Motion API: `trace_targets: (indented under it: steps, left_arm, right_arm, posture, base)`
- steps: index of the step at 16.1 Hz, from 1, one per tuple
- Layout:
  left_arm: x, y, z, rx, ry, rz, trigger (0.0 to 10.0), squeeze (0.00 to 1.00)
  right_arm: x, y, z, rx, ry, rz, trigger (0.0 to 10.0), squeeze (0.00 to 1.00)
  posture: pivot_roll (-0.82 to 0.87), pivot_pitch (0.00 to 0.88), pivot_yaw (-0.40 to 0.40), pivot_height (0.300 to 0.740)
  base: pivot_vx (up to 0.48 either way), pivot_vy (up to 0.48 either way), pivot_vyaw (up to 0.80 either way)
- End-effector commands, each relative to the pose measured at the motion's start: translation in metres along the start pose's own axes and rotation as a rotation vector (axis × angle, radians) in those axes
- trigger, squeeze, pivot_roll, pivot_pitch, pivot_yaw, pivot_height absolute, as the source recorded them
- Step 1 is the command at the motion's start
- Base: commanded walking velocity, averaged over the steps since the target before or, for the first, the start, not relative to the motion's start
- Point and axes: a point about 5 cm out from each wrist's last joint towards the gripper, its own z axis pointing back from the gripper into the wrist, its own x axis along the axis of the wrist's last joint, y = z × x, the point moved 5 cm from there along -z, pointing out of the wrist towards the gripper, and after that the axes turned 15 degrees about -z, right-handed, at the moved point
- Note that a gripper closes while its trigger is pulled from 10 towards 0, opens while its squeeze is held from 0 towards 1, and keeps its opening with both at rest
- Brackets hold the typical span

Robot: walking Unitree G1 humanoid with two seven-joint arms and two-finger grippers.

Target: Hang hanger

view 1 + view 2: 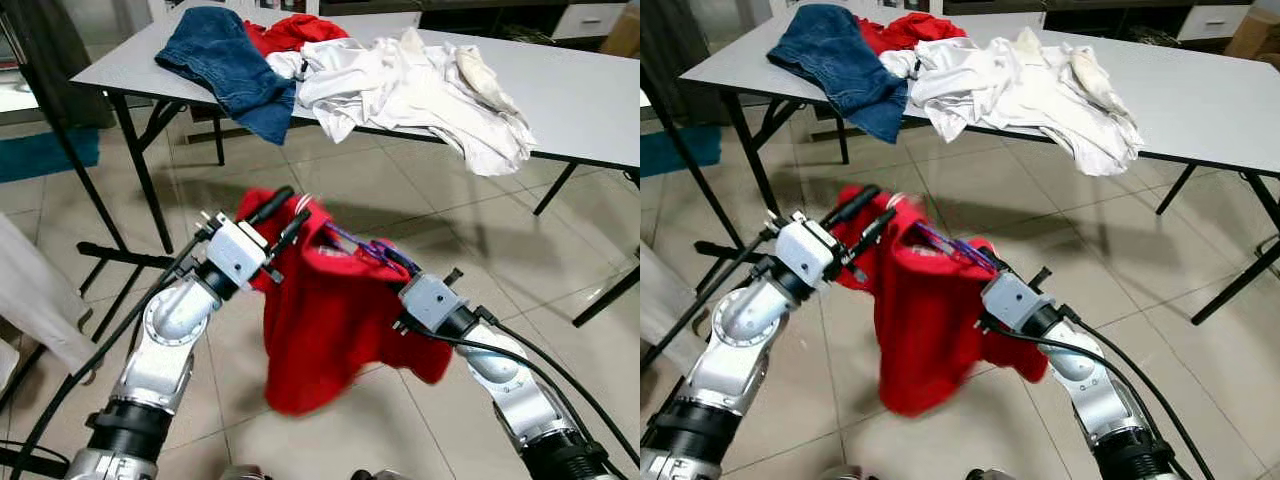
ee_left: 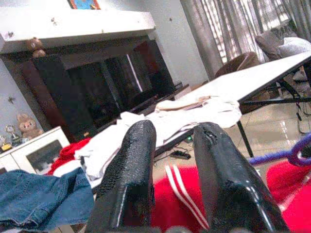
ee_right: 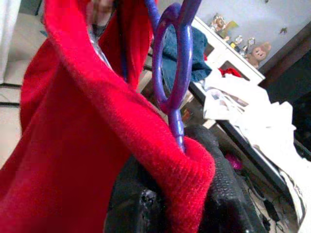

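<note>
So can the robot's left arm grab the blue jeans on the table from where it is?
Probably not yet: the left gripper is busy with the red garment, and the jeans lie farther off on the table.

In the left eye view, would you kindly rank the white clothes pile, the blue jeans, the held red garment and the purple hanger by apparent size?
1. White clothes pile
2. Red garment, nearer the camera, so unsure against the pile
3. Blue jeans
4. Purple hanger

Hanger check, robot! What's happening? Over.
Both end effectors, left and right, up in red shirt. Purple hanger inside shirt, at right end effector. Not hung. Table with clothes ahead.
</note>
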Motion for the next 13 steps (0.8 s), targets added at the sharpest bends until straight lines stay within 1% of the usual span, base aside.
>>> trace_targets:
  steps: [1, 2, 3, 4, 5, 6, 7, 8, 9, 10, 11, 13]
  left_arm:
    - [-0.001, -0.009, 0.001, -0.029, -0.002, 0.025, 10.0, 0.83]
    - [-0.001, -0.012, 0.001, -0.033, 0.000, 0.036, 10.0, 0.83]
    - [0.001, -0.026, 0.002, -0.085, -0.002, 0.064, 10.0, 1.00]
    - [0.000, -0.032, 0.002, -0.110, 0.006, 0.039, 10.0, 1.00]
    - [-0.003, -0.031, 0.003, -0.126, 0.014, -0.009, 10.0, 1.00]
    - [-0.005, -0.030, 0.007, -0.183, 0.012, -0.059, 10.0, 0.07]
    - [-0.008, -0.029, 0.011, -0.235, 0.014, -0.106, 10.0, 0.00]
    - [-0.013, -0.027, 0.017, -0.303, 0.023, -0.186, 10.0, 0.00]
    - [-0.017, -0.023, 0.020, -0.345, 0.031, -0.255, 10.0, 0.00]
    - [-0.017, -0.019, 0.020, -0.352, 0.031, -0.283, 10.0, 0.00]
    - [-0.015, -0.012, 0.018, -0.364, 0.018, -0.349, 10.0, 0.00]
    - [-0.010, -0.012, 0.015, -0.387, -0.015, -0.386, 10.0, 0.00]
  right_arm:
    - [0.018, -0.010, -0.007, -0.025, -0.069, 0.021, 10.0, 0.00]
    - [0.018, -0.010, -0.008, -0.025, -0.071, 0.021, 10.0, 0.00]
    - [0.019, -0.009, -0.008, -0.024, -0.074, 0.020, 10.0, 0.00]
    - [0.019, -0.009, -0.008, -0.022, -0.076, 0.021, 10.0, 0.00]
    - [0.019, -0.008, -0.007, -0.015, -0.078, 0.027, 10.0, 0.00]
    - [0.020, -0.007, -0.006, 0.008, -0.081, 0.053, 10.0, 0.00]
    - [0.020, -0.005, -0.005, 0.032, -0.082, 0.079, 10.0, 0.00]
    - [0.020, -0.001, -0.005, 0.064, -0.079, 0.121, 10.0, 0.00]
    - [0.019, 0.001, -0.004, 0.091, -0.076, 0.156, 10.0, 0.00]
    - [0.018, 0.003, -0.004, 0.103, -0.074, 0.173, 10.0, 0.00]
    - [0.018, 0.006, -0.004, 0.134, -0.072, 0.213, 10.0, 0.00]
    - [0.017, 0.010, -0.005, 0.154, -0.076, 0.228, 10.0, 0.00]
  posture:
    - [0.22, 0.019, -0.030, 0.740]
    - [0.22, 0.018, -0.030, 0.740]
    - [0.22, 0.018, -0.030, 0.740]
    - [0.22, 0.019, -0.032, 0.740]
    - [0.22, 0.019, -0.032, 0.740]
    - [0.22, 0.019, -0.032, 0.740]
    - [0.23, 0.018, -0.035, 0.740]
    - [0.23, 0.017, -0.034, 0.740]
    - [0.23, 0.015, -0.033, 0.740]
    - [0.23, 0.015, -0.033, 0.740]
    - [0.23, 0.013, -0.031, 0.740]
    - [0.23, 0.011, -0.030, 0.740]
  base:
    - [0.000, 0.000, 0.00]
    - [0.000, 0.000, 0.00]
    - [0.000, 0.000, 0.00]
    - [0.000, 0.000, 0.00]
    - [0.000, 0.000, 0.00]
    - [0.000, 0.000, 0.00]
    - [0.000, 0.000, 0.00]
    - [0.000, 0.000, 0.00]
    - [0.000, 0.000, 0.00]
    - [0.000, 0.000, 0.00]
    - [0.000, 0.000, 0.00]
    - [0.000, 0.000, 0.00]
